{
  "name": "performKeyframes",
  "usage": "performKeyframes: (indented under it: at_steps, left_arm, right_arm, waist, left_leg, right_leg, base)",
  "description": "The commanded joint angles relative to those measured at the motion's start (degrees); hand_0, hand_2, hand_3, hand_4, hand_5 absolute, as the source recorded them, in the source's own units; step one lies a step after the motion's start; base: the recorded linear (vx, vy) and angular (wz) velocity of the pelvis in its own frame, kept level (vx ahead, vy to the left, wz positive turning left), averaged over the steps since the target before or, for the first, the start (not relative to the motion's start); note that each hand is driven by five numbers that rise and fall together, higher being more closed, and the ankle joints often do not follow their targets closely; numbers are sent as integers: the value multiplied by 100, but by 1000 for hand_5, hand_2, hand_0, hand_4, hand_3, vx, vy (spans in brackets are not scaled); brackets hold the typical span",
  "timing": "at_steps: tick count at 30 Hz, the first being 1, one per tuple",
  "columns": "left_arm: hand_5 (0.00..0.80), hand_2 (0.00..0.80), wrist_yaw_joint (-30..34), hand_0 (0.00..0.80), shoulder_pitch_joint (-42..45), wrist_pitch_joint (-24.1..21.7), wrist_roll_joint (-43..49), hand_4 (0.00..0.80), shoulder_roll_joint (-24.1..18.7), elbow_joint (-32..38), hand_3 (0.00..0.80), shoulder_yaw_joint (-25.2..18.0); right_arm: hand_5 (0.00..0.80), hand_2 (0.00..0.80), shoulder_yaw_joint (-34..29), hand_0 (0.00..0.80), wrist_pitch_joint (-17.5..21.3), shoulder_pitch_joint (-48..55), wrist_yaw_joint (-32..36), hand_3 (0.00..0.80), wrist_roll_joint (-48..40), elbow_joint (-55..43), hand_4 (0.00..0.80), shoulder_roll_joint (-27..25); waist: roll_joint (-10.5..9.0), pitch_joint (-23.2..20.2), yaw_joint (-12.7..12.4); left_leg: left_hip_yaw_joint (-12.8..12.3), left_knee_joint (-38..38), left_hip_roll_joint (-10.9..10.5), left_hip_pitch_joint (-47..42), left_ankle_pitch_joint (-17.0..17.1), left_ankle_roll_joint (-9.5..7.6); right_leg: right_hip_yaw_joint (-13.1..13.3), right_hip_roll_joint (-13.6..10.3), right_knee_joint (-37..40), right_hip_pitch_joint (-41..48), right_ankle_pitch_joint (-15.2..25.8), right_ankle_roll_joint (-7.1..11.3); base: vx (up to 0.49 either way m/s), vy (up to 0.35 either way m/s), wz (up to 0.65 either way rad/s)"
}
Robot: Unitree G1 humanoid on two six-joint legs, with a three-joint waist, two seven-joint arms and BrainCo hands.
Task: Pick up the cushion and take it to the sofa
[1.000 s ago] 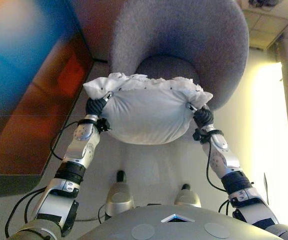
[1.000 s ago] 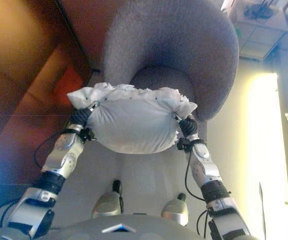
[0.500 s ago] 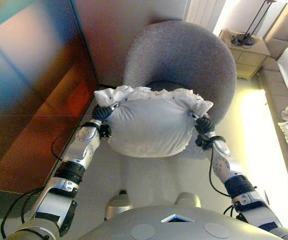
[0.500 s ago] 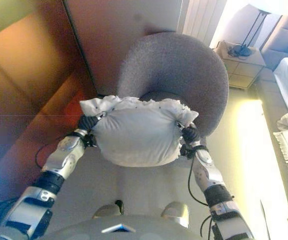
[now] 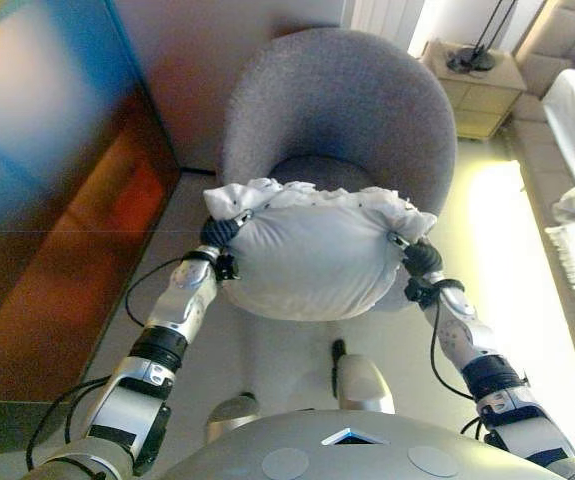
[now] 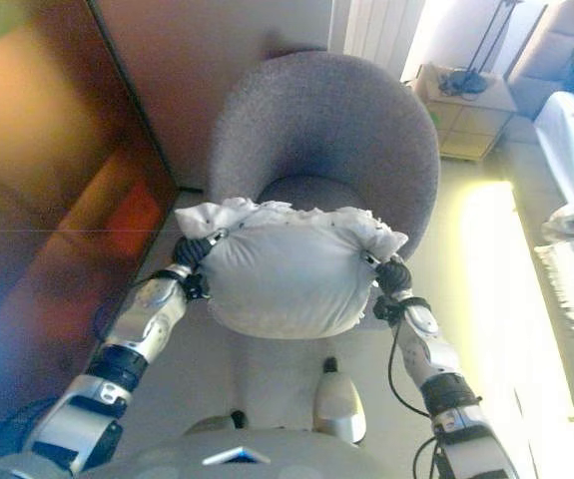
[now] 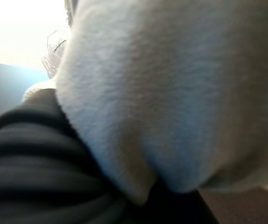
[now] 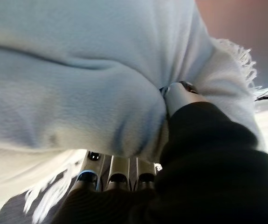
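Left eye view: a white fringed cushion (image 5: pixel 312 255) hangs between both hands, held off the floor before a grey round armchair (image 5: pixel 337 110). The left hand (image 5: pixel 222 232) and the right hand (image 5: pixel 419 258) press its opposite ends; the right's fingers (image 8: pixel 117 172) curl beneath, the left's are hidden.
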State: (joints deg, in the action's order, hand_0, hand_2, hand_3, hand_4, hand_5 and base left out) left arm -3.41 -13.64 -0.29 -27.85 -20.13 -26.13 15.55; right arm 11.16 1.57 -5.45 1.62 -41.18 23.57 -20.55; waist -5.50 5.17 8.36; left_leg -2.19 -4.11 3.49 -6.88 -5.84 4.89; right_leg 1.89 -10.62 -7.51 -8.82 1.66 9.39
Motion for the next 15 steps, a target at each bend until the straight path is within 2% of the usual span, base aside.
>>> performKeyframes:
  at_steps: [1, 2, 5, 7, 9, 12, 15]
  left_arm:
    - [800, 800, 332, 800, -270, -650, -247, 800, 114, 715, 800, -130]
    - [800, 800, 347, 800, -251, -621, -277, 800, 84, 769, 800, -158]
    - [800, 800, 322, 800, -196, -606, -284, 800, 40, 893, 800, -250]
    - [800, 800, 286, 800, -179, -628, -331, 800, 62, 885, 800, -284]
    - [800, 800, 320, 800, -188, -663, -385, 800, 118, 824, 800, -304]
    - [800, 800, 393, 800, -144, -662, -275, 800, 192, 867, 800, -275]
    - [800, 800, 411, 800, -213, -585, -352, 800, 155, 892, 800, -260]
  right_arm:
    - [800, 800, -153, 800, 181, -575, 290, 800, -101, -784, 800, 95]
    - [800, 800, -125, 800, 142, -635, 296, 800, -106, -784, 800, 71]
    - [800, 800, -42, 800, 129, -752, 304, 800, -55, -829, 800, 31]
    - [800, 800, -46, 800, 98, -715, 314, 800, 1, -949, 800, -13]
    - [800, 800, -67, 800, 162, -638, 391, 800, 37, -940, 800, -41]
    - [800, 800, -99, 800, 247, -523, 418, 800, 26, -982, 800, -52]
    - [800, 800, -136, 800, 152, -529, 292, 800, 3, -1100, 800, -83]
  waist:
    - [345, -471, 8]
    - [371, -516, 14]
    - [382, -591, 1]
    - [316, -605, 1]
    - [237, -595, -18]
    - [186, -561, -100]
    - [274, -516, -156]
  left_leg:
    - [-308, -888, 145, -689, -334, -282]
    - [-311, -1082, 272, -666, -17, -184]
    - [-265, -1917, 448, -419, 627, -5]
    - [-359, -2667, 536, -78, 863, 35]
    - [-503, -3114, 647, 277, 815, -27]
    - [-603, -2849, 757, 589, 707, -146]
    - [-544, -1745, 780, 549, 878, -88]
  right_leg:
    - [122, 254, 134, -360, 795, 25]
    - [135, 365, 118, -269, 686, -74]
    - [165, 599, 113, -28, 436, -361]
    - [58, 637, 66, 101, 323, -552]
    - [-64, 643, 52, 242, 244, -667]
    - [-186, 688, 84, 499, 85, -709]
    - [-170, 807, 57, 701, -198, -652]
  base:
    - [331, -149, 34]
    - [333, -182, 28]
    - [288, -197, 1]
    - [239, -199, -25]
    - [223, -169, -1]
    - [198, -63, 6]
    - [192, 79, 16]
